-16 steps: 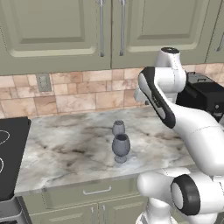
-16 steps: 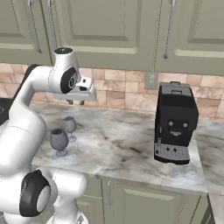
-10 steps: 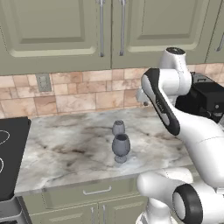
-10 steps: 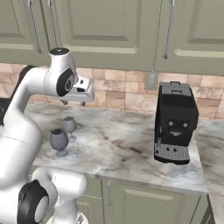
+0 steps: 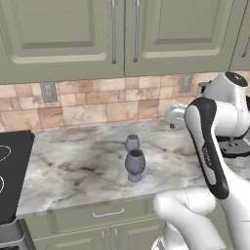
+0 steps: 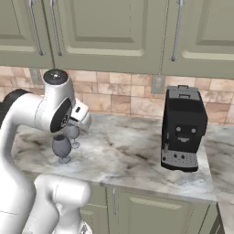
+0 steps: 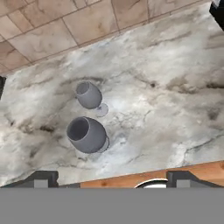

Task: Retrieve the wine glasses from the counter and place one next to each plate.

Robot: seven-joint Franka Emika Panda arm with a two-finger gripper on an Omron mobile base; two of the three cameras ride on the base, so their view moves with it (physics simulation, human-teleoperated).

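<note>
Two grey wine glasses stand upright and close together on the marble counter [image 5: 83, 171]. The larger, darker one [image 5: 135, 164] is nearer the front edge, and the smaller, paler one [image 5: 132, 143] is just behind it. My gripper [image 7: 113, 178] hovers above the counter, to the right of the glasses in the left base view. It looks down on the big glass [image 7: 87, 134] and the small glass [image 7: 89, 95]. Its fingertips [image 7: 41, 178] stand wide apart, open, with nothing between them. In the right base view the hand hangs just above the two glasses [image 6: 61, 147]. The plates are out of view.
A black coffee machine [image 6: 183, 128] stands on the counter to the right. A black stovetop [image 5: 12, 171] borders the counter's left end. A tiled backsplash [image 5: 97, 105] and sage-green upper cabinets [image 5: 122, 34] close off the back. Drawer fronts run below the counter's front edge.
The arm has swung and the hand has dropped lower, closer to the counter over the glasses. Both glasses stand where they were. The fingers stay open.
</note>
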